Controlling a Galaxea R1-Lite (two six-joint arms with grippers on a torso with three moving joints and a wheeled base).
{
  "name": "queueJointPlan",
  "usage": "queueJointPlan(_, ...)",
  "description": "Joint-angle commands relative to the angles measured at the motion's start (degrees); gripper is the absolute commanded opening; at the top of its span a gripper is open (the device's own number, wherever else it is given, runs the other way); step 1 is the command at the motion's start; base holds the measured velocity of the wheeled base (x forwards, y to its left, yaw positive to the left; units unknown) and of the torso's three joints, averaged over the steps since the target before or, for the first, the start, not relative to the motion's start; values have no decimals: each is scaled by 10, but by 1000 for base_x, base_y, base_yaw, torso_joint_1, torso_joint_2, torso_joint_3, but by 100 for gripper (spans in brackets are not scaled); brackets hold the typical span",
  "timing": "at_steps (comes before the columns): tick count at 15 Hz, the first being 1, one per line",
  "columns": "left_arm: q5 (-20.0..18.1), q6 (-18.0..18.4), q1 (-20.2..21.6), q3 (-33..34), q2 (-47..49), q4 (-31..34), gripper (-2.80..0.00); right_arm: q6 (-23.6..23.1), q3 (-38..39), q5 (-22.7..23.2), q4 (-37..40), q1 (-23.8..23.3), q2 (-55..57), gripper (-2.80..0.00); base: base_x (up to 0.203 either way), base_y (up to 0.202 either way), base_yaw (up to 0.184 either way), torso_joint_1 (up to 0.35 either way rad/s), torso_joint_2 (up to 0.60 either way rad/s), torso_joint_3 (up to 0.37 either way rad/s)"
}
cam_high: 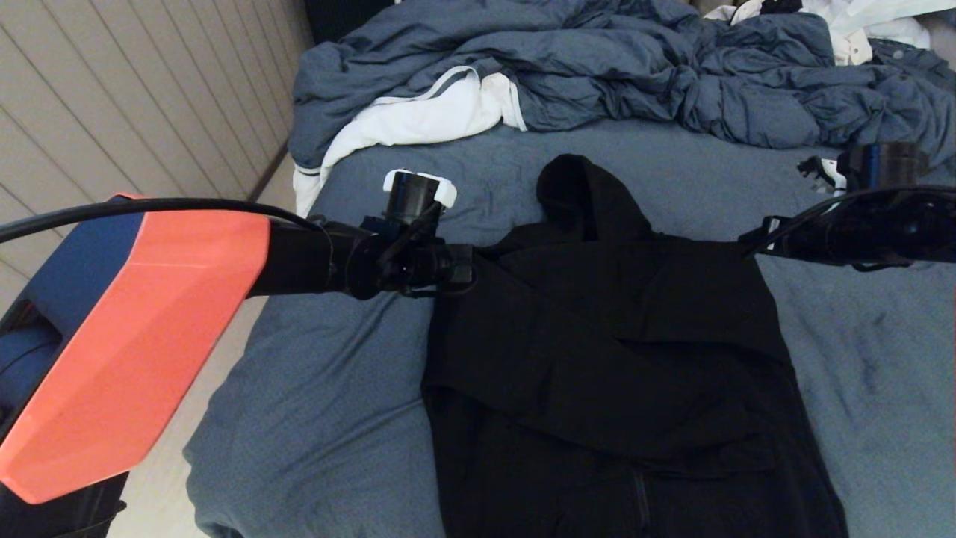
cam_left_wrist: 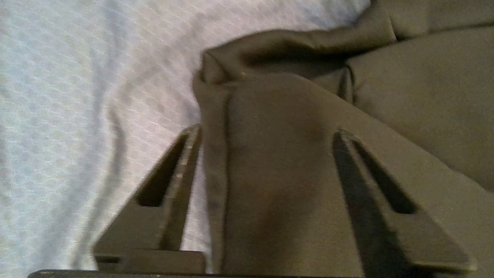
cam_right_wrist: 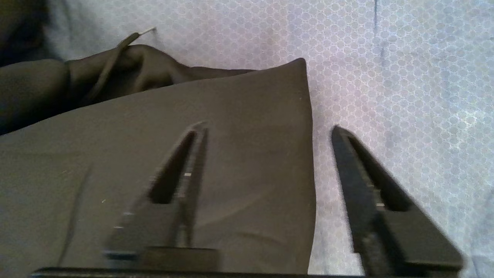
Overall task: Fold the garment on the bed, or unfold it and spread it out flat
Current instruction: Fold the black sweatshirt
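Hovering over the garment on the bed, my left tool and right tool gape wide — each straddling a fold's edge, gripping nothing.

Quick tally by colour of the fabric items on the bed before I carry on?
Black: 1, the hoodie
White: 2, the white cloth with grey trim and a white garment at the far corner
Blue-grey: 2, the duvet and the bed sheet
Total: 5
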Motion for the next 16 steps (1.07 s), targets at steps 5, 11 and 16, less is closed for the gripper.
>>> queueJointPlan(5,-2,-5,-5,0,12,1,0,-1,-15,0,-1,-1,28,0,0,0,0,0,0,0)
queueJointPlan(11,-2,-4,-17,-21,40,2,0,-2,-33,0,-1,-4,53,0,0,0,0,0,0,0)
queueJointPlan(16,-3,-4,-16,-42,69,9,0,-2,-39,2,-1,-4,63,0,0,0,0,0,0,0)
